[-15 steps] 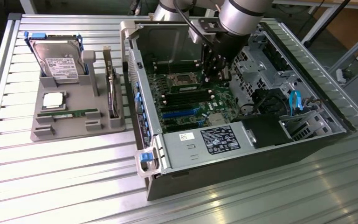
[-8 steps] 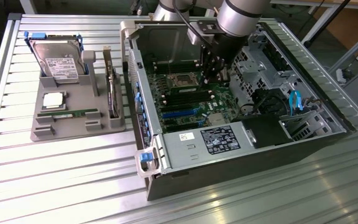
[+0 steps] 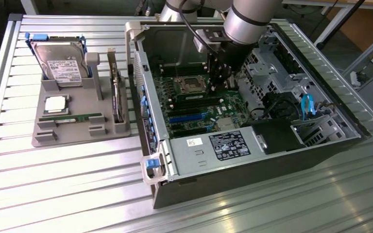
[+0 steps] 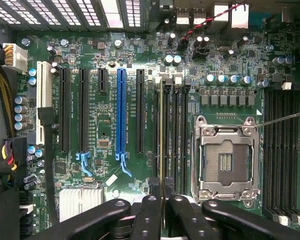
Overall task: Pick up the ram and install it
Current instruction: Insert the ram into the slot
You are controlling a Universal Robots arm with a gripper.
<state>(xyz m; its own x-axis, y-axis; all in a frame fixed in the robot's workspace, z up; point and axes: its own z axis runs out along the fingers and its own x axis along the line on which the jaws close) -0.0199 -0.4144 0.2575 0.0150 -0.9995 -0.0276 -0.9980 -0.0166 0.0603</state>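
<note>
Grip on the ram [image 4: 162,140]: the jaws are almost closed, pinching the slim stick between black fingertips [image 4: 151,202]. Seen edge-on, it runs along the memory slots [image 4: 176,135], between the blue expansion slot [image 4: 121,115] and the processor socket [image 4: 225,157]; whether it is seated cannot be told. Open computer case [image 3: 251,174] on the slatted desk [image 3: 63,194] holds the motherboard [image 3: 199,109]. Grey tray [image 3: 44,137] beside it carries a hard drive [image 3: 60,60], a silver processor chip [image 3: 56,103], a dark card standing on edge [image 3: 116,92] and a green stick [image 3: 76,118]. Arm [image 3: 248,19] reaches down into the case, wrist pointing at the board.
</note>
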